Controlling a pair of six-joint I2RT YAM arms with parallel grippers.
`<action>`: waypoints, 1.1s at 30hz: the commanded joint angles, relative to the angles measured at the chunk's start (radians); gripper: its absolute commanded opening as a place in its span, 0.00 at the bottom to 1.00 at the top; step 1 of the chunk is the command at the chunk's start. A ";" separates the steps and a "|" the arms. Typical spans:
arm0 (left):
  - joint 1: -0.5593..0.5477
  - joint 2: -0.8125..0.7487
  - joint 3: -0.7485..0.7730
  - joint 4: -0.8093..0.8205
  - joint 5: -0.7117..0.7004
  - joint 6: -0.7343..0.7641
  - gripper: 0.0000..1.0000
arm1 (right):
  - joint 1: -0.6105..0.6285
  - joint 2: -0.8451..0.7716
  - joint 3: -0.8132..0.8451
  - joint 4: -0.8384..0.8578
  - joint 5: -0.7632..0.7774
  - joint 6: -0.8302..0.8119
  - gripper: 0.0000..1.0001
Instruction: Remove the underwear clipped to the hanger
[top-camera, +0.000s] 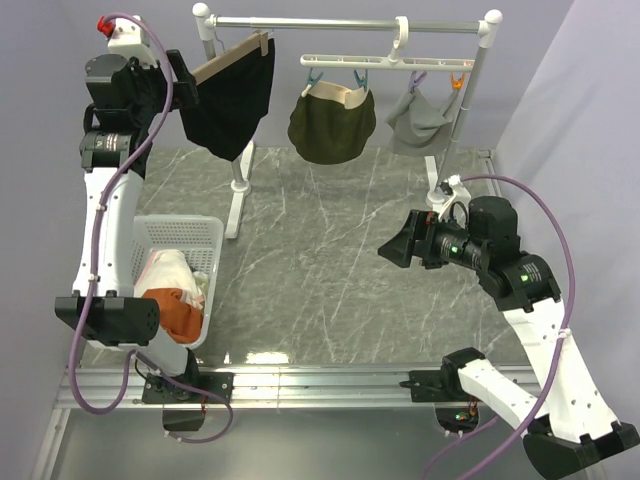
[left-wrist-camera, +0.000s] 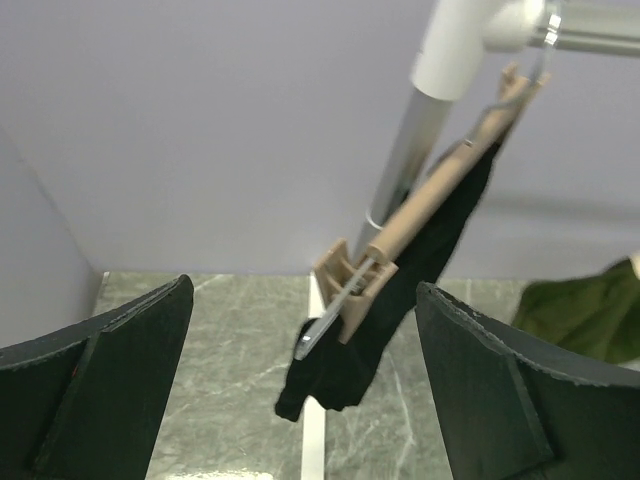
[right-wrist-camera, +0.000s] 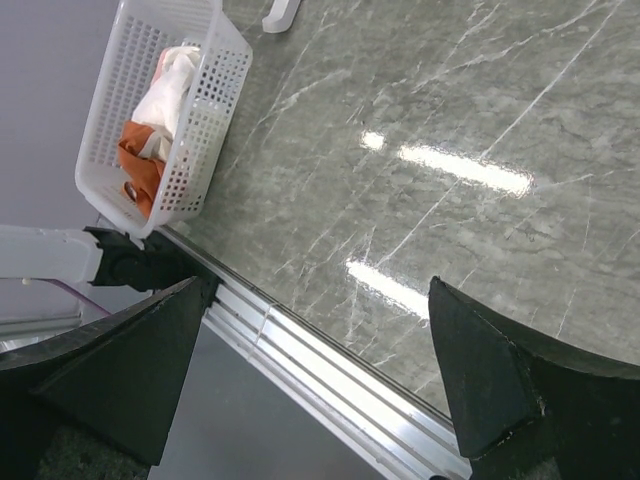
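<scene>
Three underwear pieces hang from the rack. A black brief droops from a tilted tan clip hanger at the rod's left end. An olive green brief and a light grey brief hang clipped to the white hanger. My left gripper is raised just left of the black brief and open, with the tan clip and the cloth's lower corner framed ahead between its fingers, not touched. My right gripper hovers open and empty over the table's right half.
A white basket at the left near side holds an orange cloth and a white cloth. The rack's left post and right post stand on the marble table. An aluminium rail runs along the near edge.
</scene>
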 joint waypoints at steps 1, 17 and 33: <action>0.025 -0.024 0.061 0.006 0.114 0.003 1.00 | 0.004 -0.026 -0.010 0.000 -0.006 -0.004 1.00; 0.145 -0.015 0.004 0.111 0.508 -0.172 1.00 | 0.004 -0.092 -0.044 -0.023 0.007 -0.003 1.00; 0.131 0.034 0.027 0.073 0.403 -0.124 1.00 | 0.004 -0.057 -0.005 -0.041 -0.004 -0.029 1.00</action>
